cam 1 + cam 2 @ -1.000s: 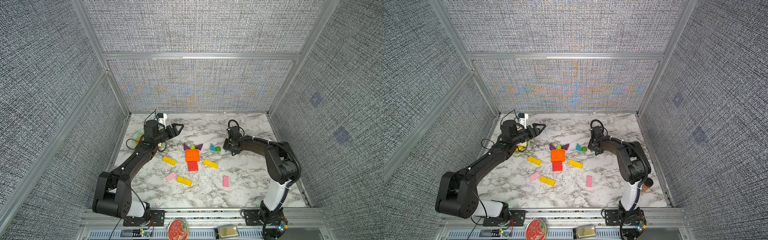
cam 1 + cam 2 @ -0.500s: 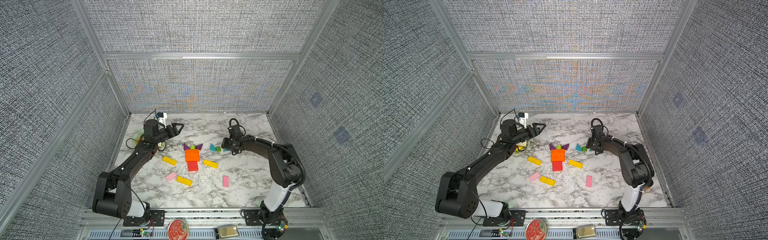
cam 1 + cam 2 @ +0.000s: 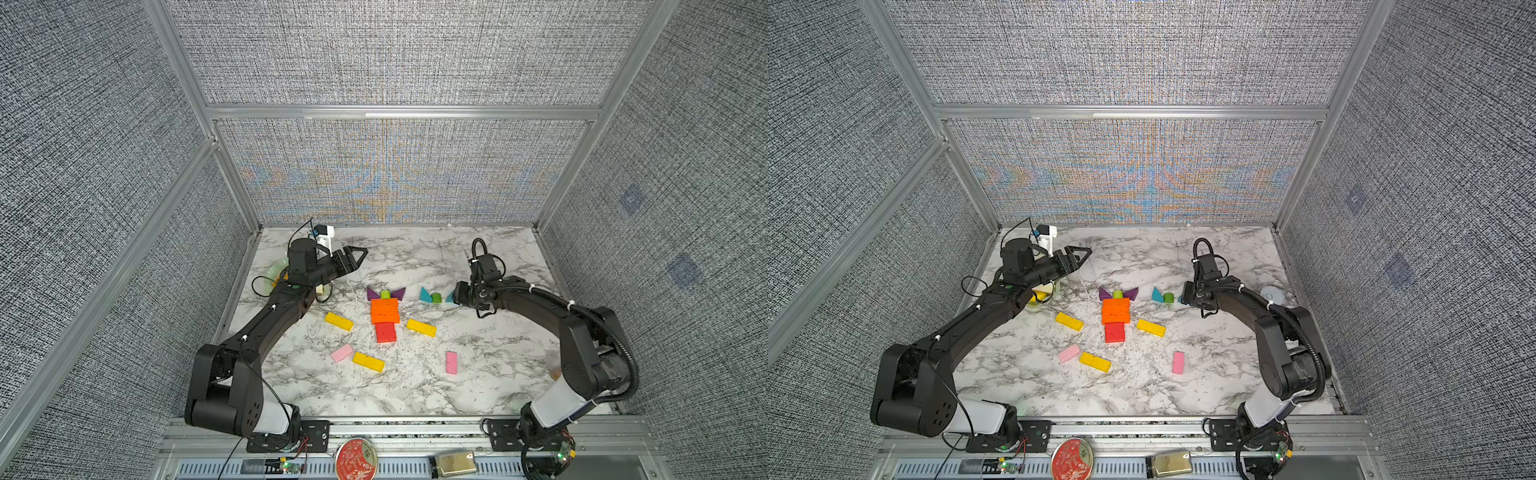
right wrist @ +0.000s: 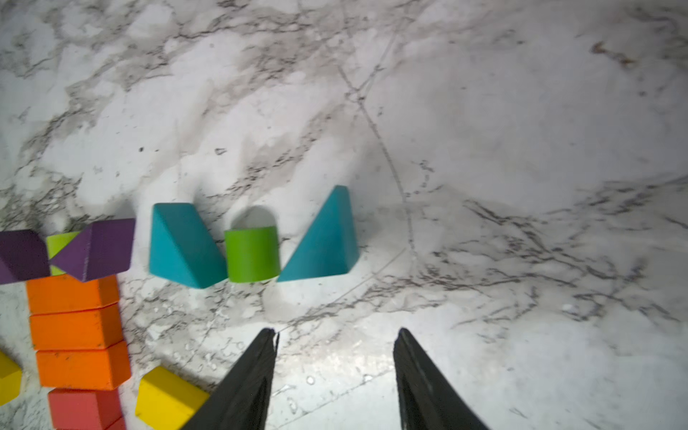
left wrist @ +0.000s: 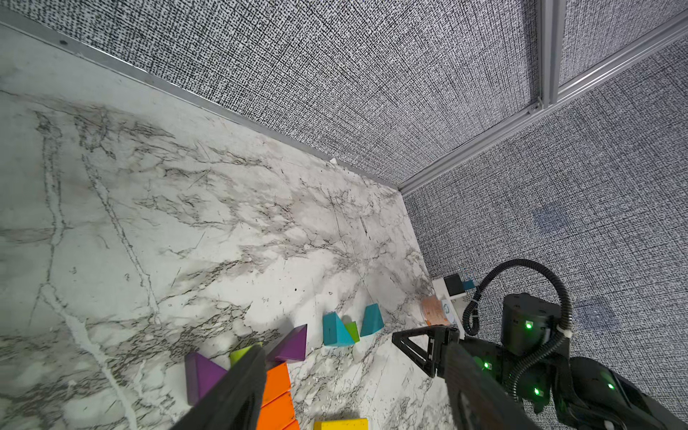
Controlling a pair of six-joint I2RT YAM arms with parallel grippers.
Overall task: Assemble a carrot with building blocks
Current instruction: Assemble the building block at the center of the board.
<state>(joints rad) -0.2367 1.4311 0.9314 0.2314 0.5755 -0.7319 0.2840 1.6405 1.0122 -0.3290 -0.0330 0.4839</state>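
Jaws of the right gripper (image 4: 335, 333) stand parted and empty near the closest teal triangle (image 4: 320, 238), moving away from it; left gripper (image 3: 356, 253) hangs clear, open and empty.

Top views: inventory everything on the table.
orange bars: three, orange, column mid-table
red bars: count unclear, red, column's near end
green stubs: two, green, column's far end and further right
purple triangles: two, purple, flanking first stub
teal triangles: two, teal, flanking second stub
yellow bars: three, yellow, scattered
pink bars: two, pink, nearer front
plate: one, pale green, under left arm
white round item: one, white, behind right arm
left end effector: open, raised
right end effector: open, empty, beside teal triangles
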